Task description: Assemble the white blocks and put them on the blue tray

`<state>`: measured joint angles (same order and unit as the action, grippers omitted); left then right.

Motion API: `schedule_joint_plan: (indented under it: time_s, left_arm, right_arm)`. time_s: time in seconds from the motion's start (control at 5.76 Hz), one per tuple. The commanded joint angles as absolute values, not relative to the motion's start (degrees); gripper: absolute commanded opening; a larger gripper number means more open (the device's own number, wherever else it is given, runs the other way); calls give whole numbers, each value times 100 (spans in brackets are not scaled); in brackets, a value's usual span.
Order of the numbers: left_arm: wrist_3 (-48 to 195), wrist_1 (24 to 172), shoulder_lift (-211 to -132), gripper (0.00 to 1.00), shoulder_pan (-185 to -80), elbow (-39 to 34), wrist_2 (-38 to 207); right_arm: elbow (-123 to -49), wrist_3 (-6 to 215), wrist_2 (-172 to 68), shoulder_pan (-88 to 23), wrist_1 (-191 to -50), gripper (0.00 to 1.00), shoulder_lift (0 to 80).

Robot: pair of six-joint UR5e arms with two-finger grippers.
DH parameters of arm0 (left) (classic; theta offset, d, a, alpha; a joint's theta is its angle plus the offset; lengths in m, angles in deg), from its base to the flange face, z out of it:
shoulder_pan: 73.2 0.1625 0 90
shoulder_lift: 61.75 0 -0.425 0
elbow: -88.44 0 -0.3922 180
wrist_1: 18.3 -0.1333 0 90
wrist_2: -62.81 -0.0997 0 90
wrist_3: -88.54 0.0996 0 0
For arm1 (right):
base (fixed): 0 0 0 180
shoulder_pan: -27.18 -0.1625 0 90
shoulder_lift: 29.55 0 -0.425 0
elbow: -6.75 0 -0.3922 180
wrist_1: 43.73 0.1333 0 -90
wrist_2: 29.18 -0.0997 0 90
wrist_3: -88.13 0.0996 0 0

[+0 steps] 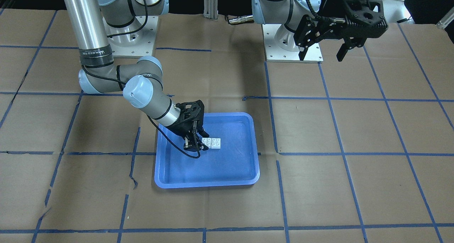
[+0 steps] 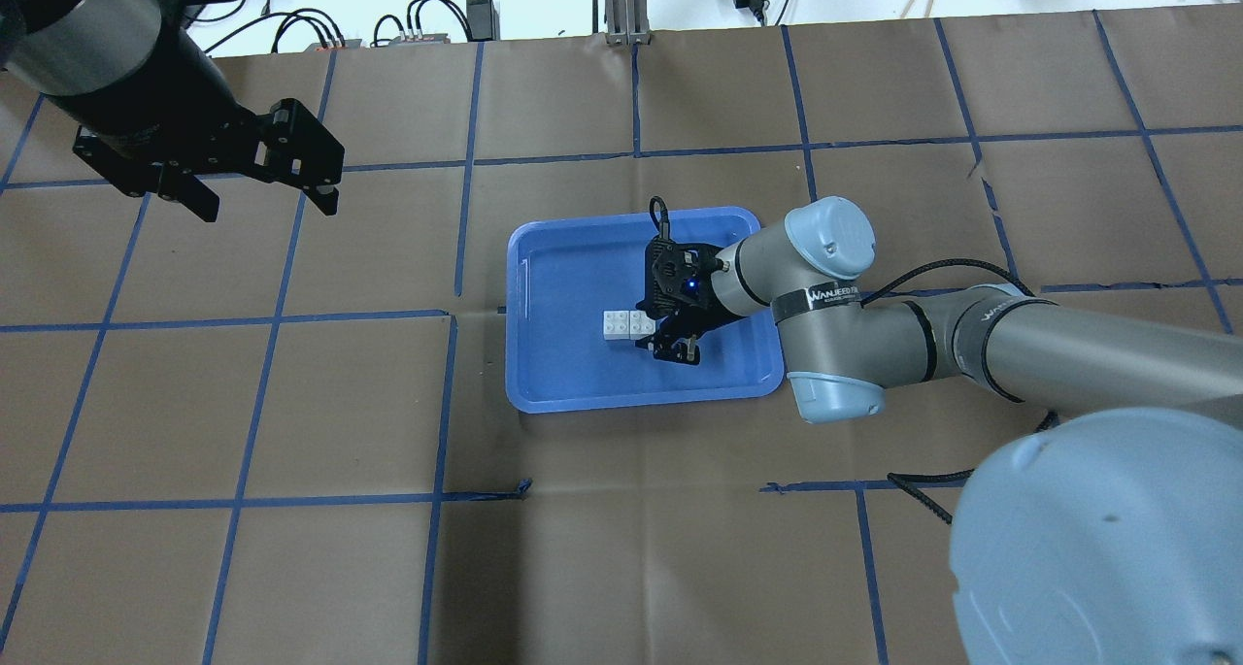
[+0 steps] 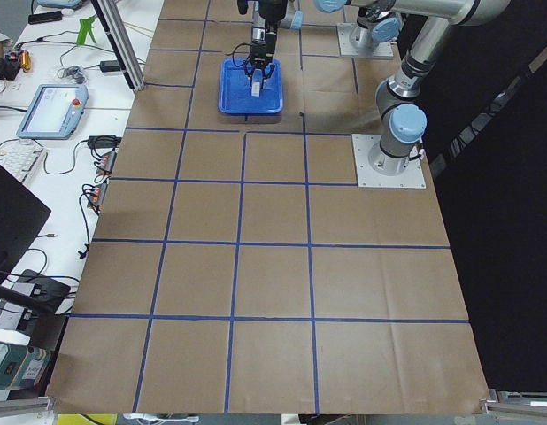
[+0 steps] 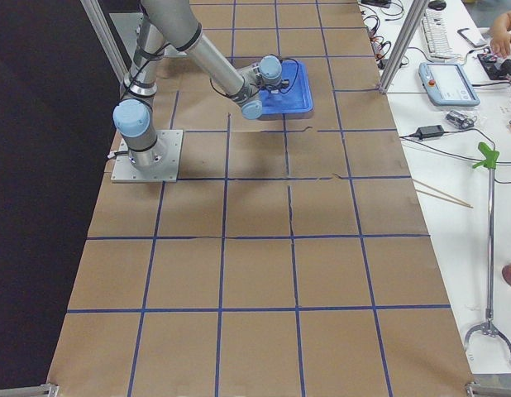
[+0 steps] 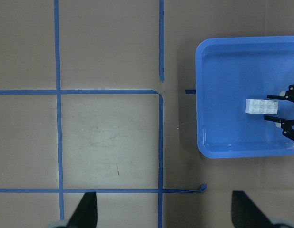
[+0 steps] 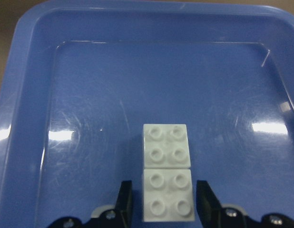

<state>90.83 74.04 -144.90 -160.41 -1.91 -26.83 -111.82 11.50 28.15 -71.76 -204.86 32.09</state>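
Two white blocks lie studs up, side by side and touching, on the floor of the blue tray. They also show in the front view and the overhead view. My right gripper is down in the tray, open, with one finger on each side of the nearer block and a small gap at each side. My left gripper is open and empty, held high over the table far from the tray; its wrist view shows the blocks from afar.
The table is covered in brown paper with a grid of blue tape lines. The arm bases stand on metal plates at the robot's edge. Operators' gear lies on a side table beyond the far edge.
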Motion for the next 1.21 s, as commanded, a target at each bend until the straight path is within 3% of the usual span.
schedule_joint_plan:
  time_s: [0.0,0.35,0.69,1.04]
  left_arm:
    - [9083,7398,-14489,100,-16039,-191,-2684]
    - [9083,7398,-14489,100,-16039,-191,-2684]
    - [9083,7398,-14489,100,-16039,-191,-2675]
    - [9083,7372,-14507,100,-16039,-191,-2649]
  right_arm:
    - [-11146,1332,2848,-7169,-20484,100,3259]
    - [-10612,1682,2970,-7143,-19926,100,3390]
    - [-9946,1772,3486,-7055,-18076,100,3987]
    - [-9338,2829,4356,-6749,-17427,100,4181]
